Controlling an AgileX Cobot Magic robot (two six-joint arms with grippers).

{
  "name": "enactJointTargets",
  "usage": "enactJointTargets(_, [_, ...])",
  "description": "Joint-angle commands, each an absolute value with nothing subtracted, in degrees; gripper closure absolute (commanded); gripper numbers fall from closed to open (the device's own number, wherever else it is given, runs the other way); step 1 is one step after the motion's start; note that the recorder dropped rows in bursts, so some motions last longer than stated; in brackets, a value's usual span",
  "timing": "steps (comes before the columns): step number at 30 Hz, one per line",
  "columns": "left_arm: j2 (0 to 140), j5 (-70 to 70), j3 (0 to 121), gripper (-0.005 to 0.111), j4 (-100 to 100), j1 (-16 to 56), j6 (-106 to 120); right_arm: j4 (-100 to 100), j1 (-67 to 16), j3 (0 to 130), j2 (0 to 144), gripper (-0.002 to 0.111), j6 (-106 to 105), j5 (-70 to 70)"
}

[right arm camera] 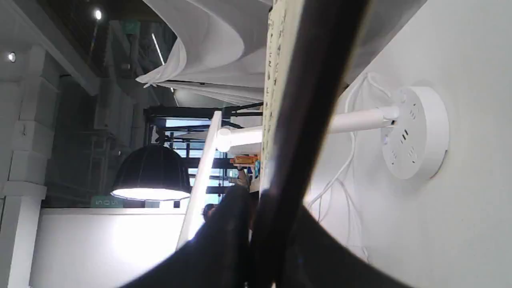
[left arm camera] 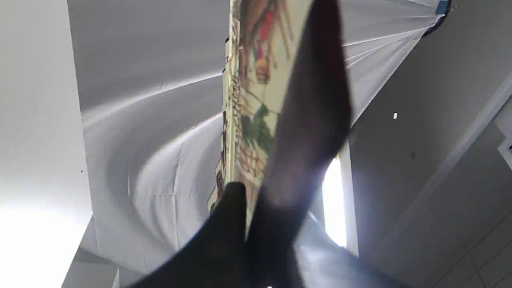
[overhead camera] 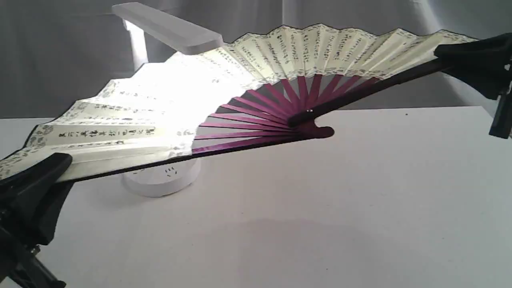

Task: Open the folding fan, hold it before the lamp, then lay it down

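The folding fan (overhead camera: 280, 52) is fully spread and held in the air between the two claws, in front of the lamp (overhead camera: 168, 28). The left claw (overhead camera: 60, 160) is closed tight on one dark guard at the outer end. The right claw (overhead camera: 444, 52) is closed the same way on the other guard.

The fan's pivot is about midway between the claws, and hangs over the white tabletop (overhead camera: 340, 208). The wavy top edge of the leaf rises toward the right claw. From the pivot toward the right claw, only smooth tabletop shows below the fan.

The lamp's flat bar head reaches over the leaf nearer to the left claw and lights the paper very bright. Its round base (overhead camera: 160, 182) stands under that half.

The leaf is pleated cream paper with black writing columns; the ribs are slim maroon wood. A white cord (right arm camera: 352, 160) runs beside the lamp stem.
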State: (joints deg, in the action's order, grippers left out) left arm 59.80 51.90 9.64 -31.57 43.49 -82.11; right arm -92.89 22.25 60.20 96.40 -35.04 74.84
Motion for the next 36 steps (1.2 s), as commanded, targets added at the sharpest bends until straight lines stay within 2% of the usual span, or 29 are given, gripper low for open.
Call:
enactJointTargets(1, [58.61, 69.96, 9.39, 0.107, -36.1, 42.89, -85.6, -94.43, 23.91, 60.4, 96.29, 0.108, -37.0, 69.96])
enactJointTargets(26, [58.61, 69.79, 9.39, 0.107, -35.03, 42.89, -84.85, -92.65, 23.91, 60.4, 94.43, 0.108, -36.91, 69.96])
enactJointTargets(32, [58.61, 59.17, 9.39, 0.107, -37.13, 42.89, -80.85, -88.29, 23.91, 60.4, 94.43, 0.108, -36.91, 69.96])
enactJointTargets(36, [58.71, 58.04, 9.39, 0.107, -38.92, 42.89, -78.73, -85.56, 23.91, 60.4, 94.43, 0.108, -36.91, 69.5])
